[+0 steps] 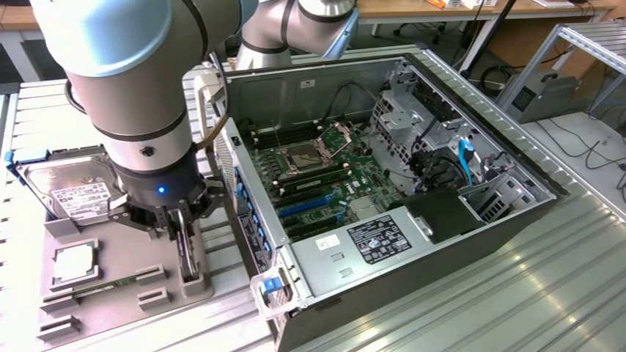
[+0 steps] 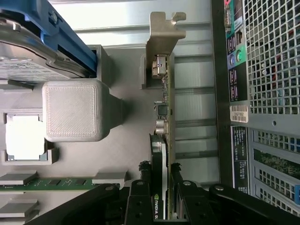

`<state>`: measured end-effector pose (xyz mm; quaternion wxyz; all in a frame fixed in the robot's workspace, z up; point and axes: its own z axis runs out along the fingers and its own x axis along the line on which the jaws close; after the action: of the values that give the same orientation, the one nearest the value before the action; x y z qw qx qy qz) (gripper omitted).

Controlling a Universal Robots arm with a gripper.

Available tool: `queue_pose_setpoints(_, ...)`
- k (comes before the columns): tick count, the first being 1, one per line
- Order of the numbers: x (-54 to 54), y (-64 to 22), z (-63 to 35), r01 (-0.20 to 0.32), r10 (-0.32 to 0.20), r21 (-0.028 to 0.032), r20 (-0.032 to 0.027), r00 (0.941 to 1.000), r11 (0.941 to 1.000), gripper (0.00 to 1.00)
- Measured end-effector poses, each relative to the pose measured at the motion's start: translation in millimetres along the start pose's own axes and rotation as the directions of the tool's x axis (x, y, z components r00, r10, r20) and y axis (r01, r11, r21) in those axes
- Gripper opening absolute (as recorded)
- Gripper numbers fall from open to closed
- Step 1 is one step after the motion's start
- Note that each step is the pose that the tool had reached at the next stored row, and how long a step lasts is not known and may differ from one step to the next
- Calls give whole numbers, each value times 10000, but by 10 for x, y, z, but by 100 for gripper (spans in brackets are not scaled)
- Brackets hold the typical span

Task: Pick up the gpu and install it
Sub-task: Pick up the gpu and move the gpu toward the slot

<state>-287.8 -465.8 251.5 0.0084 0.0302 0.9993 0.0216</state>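
The gpu (image 1: 187, 258) stands on edge in a slot of the grey tray (image 1: 122, 246), at the exterior view's left beside the open PC case (image 1: 391, 183). In the wrist view the gpu (image 2: 165, 117) appears edge-on, with its silvery bracket (image 2: 161, 47) at the far end and a black cooler with an NVIDIA label near the fingers. My gripper (image 1: 182, 231) has come straight down over it. In the wrist view the gripper (image 2: 161, 199) has one black finger (image 2: 140, 197) pressed against each face of the card. The card's lower edge still sits in the tray.
A hard drive (image 1: 73, 187) with a blue frame and a square silver chip (image 1: 73, 262) lie in the same tray, with a memory stick (image 2: 47, 183) nearby. The case wall (image 2: 262, 93) runs close beside the card. Blue slots (image 1: 308, 207) show on the motherboard.
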Motion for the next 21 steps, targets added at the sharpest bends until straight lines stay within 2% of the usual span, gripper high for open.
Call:
queue_pose_setpoints(4,-1,3,-76,2,-2,0,0,10000,10000,27)
queue_pose_setpoints(14,-3,8,-177,3,-3,11,0,10000,10000,27)
queue_pose_setpoints(19,-5,14,-322,3,-3,17,1,10000,10000,27)
queue_pose_setpoints(21,-7,19,-422,3,-3,20,1,10000,10000,27)
